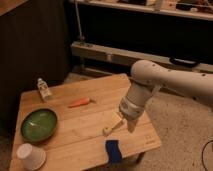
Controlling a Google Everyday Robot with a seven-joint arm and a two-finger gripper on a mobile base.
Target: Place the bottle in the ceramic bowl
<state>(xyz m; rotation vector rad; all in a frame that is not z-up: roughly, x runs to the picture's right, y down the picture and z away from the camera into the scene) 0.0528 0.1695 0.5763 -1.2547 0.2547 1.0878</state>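
Caught at the reach stage of the job, with nothing picked up and the grasp not yet begun. Shows the gripper (127, 124) high over the right half of the wooden surface (75, 137), next to a pale yellowish stick-like item (113, 126) in the picture (touching it or not, hard to say). Shows the jaws spread.

Finds the bottle (44, 90) upright at the far left corner, untouched, well apart from the gripper. Looks small and clear-whitish, with a white cap and a pale label. Probably light, and likely to tip under a clumsy approach.

Puts the ceramic bowl (39, 125) at the left, nearer the front: green, glossy, shallow, nothing in it, between the bottle and a white paper cup (31, 156) at the front left corner. Leaves an orange carrot (80, 103) mid-surface and a blue item (113, 150) by the front edge, neither part of the job.

Calls next for a long move left and toward the far corner, passing the carrot, then lining up on the bottle's body below the cap. After that, a firm pinch, a lift, and a short carry forward to the bowl.
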